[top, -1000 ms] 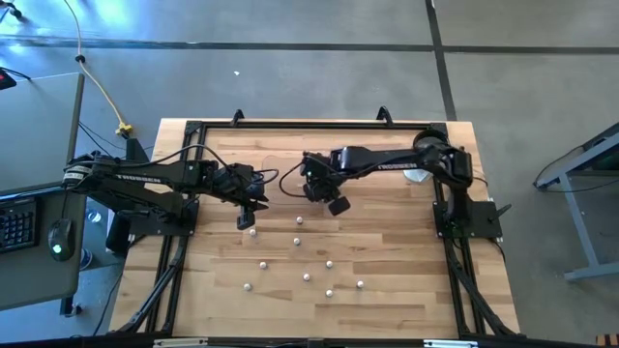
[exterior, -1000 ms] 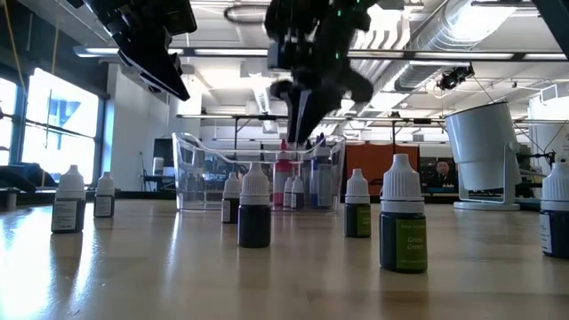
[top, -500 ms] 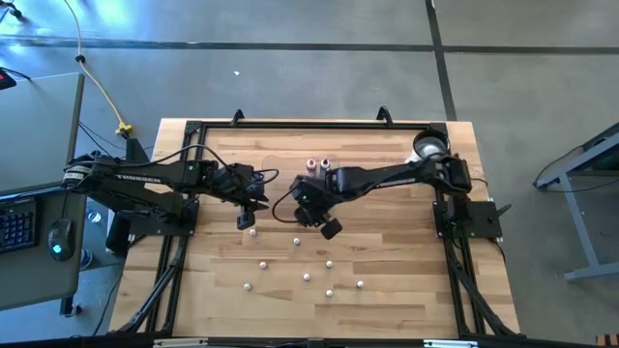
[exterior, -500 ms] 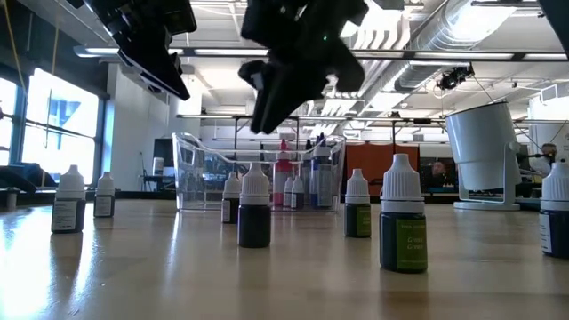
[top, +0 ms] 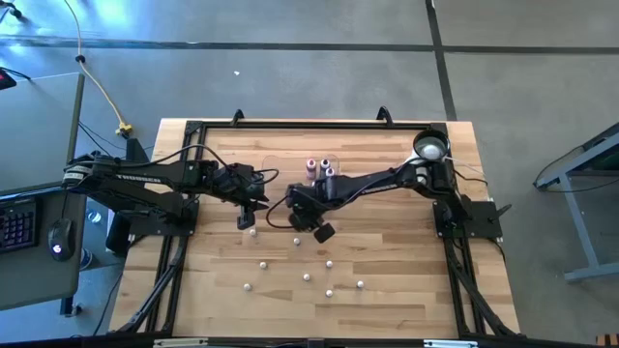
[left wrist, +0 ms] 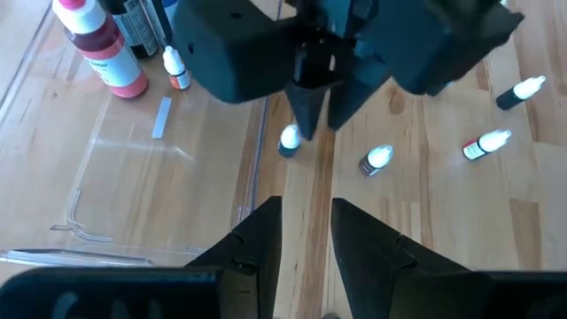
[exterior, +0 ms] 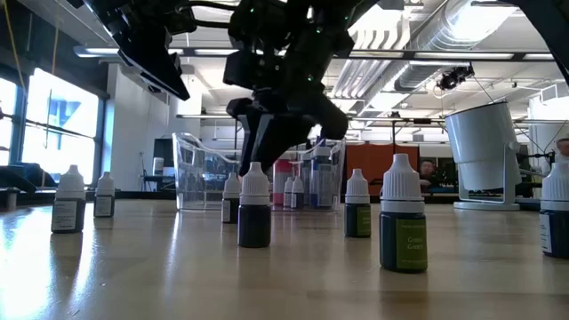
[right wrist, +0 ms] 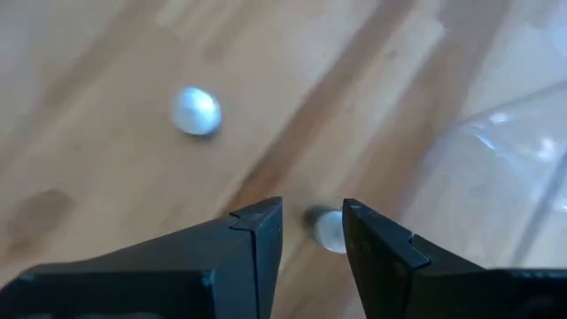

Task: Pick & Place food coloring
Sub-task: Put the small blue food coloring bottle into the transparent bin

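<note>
Table: I see a pale wooden butcher-block top (top: 387,290), long planks with visible grain, framed by dark rails.

Food coloring bottles: small squat bottles with whitish conical caps and dark or coloured bodies stand loose on the middle and near part of the table (top: 307,277); in the low view the closest one has a green label (exterior: 402,213), another a dark body (exterior: 254,206).

Bin: a clear, deep plastic bin (left wrist: 133,168) with thin glossy walls sits toward the far edge of the table; in it I see a taller red bottle (left wrist: 99,49) and a tiny bottle with a red label (left wrist: 175,68), both upright.

White cup: a round white cup-like object (top: 428,148) stands at the far right corner of the table.

Right gripper: it (top: 300,221) hangs low over the table's middle, just beside the bin's near wall. Its dark, blocky fingers (right wrist: 257,232) stand a narrow gap apart, and one white-capped bottle (right wrist: 326,228) shows in that gap, below the tips; I cannot tell whether they touch it. Another cap (right wrist: 196,111) lies apart from it.

Left gripper: it (top: 248,218) hovers toward the left of the table's middle, fingers (left wrist: 262,232) slightly parted, holding nothing.
</note>
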Tool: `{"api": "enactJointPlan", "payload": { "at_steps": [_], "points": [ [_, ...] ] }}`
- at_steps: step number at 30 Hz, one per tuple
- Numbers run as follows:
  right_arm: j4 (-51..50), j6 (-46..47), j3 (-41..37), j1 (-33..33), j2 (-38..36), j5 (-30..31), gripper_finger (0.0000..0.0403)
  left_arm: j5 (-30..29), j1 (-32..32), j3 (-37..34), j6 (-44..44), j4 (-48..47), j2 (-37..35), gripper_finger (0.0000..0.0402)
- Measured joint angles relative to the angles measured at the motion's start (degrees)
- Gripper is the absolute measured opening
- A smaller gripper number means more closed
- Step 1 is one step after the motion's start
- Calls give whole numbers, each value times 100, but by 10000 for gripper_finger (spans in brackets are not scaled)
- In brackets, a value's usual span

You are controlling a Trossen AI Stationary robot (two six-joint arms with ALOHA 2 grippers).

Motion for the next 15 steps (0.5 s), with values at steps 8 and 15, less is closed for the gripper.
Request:
{"api": "enactJointPlan", "payload": {
  "at_steps": [8, 15],
  "points": [
    [0, -79, 0, -17, 1, 273, 113, 1, -2, 0, 0, -56, 0, 99],
    [176, -448, 2, -17, 1, 381, 113, 0, 0, 0, 0, -77, 0, 99]
  ]
}}
